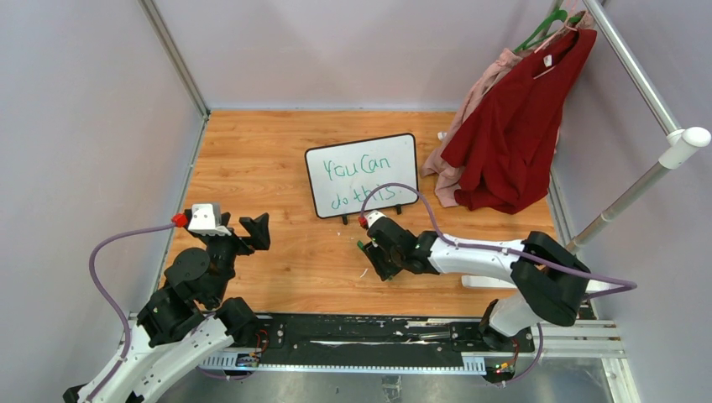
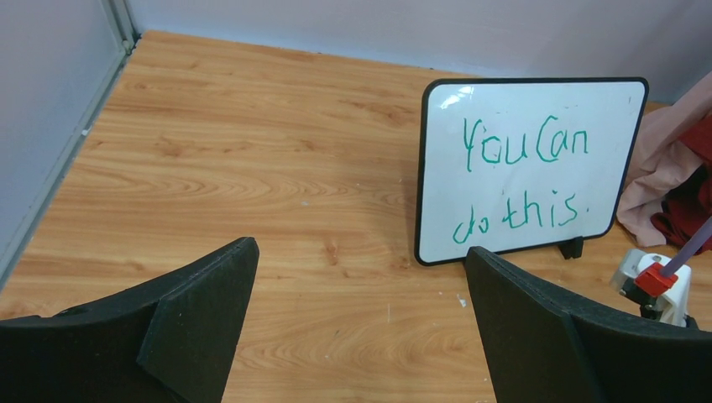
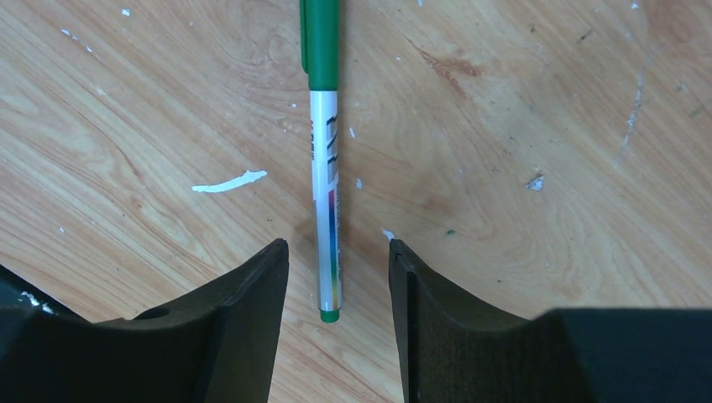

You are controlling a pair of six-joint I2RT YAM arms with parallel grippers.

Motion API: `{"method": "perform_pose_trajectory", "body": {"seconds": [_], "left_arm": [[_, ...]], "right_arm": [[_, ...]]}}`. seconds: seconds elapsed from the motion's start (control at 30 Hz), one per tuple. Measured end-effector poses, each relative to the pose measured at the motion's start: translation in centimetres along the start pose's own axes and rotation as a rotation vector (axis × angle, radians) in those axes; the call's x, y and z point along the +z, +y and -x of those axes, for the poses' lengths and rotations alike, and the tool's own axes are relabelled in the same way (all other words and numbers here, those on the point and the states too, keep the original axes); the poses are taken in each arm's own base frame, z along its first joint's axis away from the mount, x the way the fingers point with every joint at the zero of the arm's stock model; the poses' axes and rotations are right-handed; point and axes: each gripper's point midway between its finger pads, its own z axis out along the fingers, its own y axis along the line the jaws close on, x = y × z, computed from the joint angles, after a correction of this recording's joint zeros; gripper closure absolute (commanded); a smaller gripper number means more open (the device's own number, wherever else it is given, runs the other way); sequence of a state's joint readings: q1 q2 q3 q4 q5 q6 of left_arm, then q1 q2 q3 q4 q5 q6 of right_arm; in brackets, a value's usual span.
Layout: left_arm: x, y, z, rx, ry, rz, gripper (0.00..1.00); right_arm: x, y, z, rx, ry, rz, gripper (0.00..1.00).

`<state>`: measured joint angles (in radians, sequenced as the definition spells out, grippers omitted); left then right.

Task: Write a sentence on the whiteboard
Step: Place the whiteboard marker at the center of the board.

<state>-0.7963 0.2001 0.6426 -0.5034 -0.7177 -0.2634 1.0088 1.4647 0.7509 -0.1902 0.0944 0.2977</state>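
Observation:
The whiteboard point(image 1: 363, 174) stands upright on its two black feet on the wooden floor. The sentence point(image 1: 358, 180) in green reads "You Can do this" in two lines; it also shows in the left wrist view point(image 2: 525, 180). A green-capped white marker point(image 3: 323, 159) lies flat on the wood, its tail end between the right fingertips point(image 3: 273, 260) without touching them. My right gripper point(image 3: 336, 252) is open, low over the floor in front of the board point(image 1: 367, 252). My left gripper point(image 2: 357, 260) is open and empty, raised at the left point(image 1: 256, 228), facing the board.
A red garment point(image 1: 512, 126) and a pink one point(image 1: 470, 101) hang from a rail at the back right, draping to the floor beside the board. Grey walls enclose the wooden floor point(image 1: 252, 168). A metal rail point(image 1: 638, 185) slants at the right.

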Motion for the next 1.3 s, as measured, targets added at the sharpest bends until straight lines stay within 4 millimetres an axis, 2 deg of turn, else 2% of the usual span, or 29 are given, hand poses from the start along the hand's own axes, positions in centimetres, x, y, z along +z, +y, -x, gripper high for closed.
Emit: {"method": "perform_pose_trajectory", "body": {"seconds": [0.27, 0.73, 1.13, 1.3], "left_arm": [[0.1, -0.1, -0.1, 0.006, 0.006, 0.001, 0.0], [0.2, -0.1, -0.3, 0.012, 0.012, 0.001, 0.0], [0.3, -0.2, -0.5, 0.021, 0.023, 0.001, 0.0], [0.3, -0.3, -0.6, 0.025, 0.028, -0.002, 0.0]], "right_arm": [[0.8, 0.4, -0.1, -0.01, 0.017, 0.014, 0.53], [2.0, 0.2, 1.6, -0.036, -0.027, -0.015, 0.71], [2.3, -0.2, 2.2, -0.031, -0.056, -0.042, 0.78], [2.4, -0.5, 2.4, -0.031, -0.064, -0.058, 0.87]]}}
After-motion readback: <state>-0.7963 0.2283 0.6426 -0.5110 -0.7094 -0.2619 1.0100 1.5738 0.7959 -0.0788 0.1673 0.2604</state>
